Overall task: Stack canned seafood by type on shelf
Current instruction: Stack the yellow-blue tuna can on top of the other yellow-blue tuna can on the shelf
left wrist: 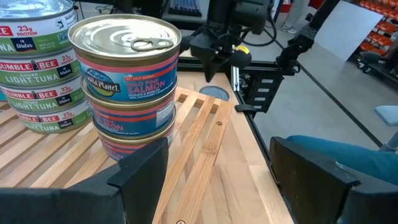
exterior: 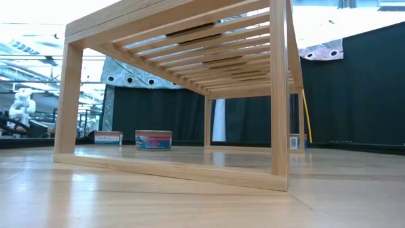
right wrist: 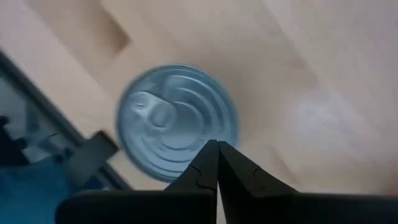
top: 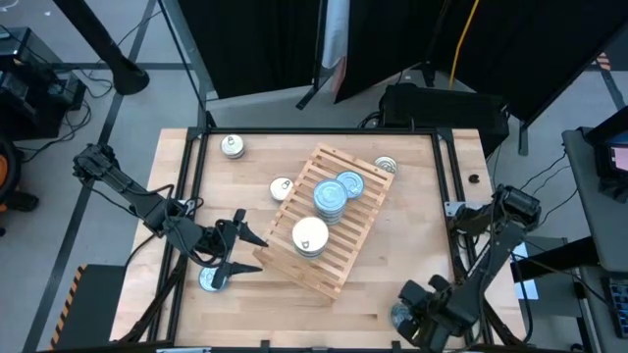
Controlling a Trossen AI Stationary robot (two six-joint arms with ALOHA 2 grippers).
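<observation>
Left hand (top: pixel 238 247) spread wide at the table's left; right hand (top: pixel 404 316) pinched closed, pointing down.

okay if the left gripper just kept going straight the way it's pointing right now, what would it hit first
Probably the salmon stack on the shelf. The open left gripper faces it in its wrist view, and the tuna stack stands off to one side. Depth is hard to judge, so it might slip past the stack's edge.

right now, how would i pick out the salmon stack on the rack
Start at the slatted wooden shelf mid-table. Two stacks sit on it; take the salmon stack at the end nearest the open left gripper. Its top is pale silver, while the tuna stack beside it has a blue top.
</observation>
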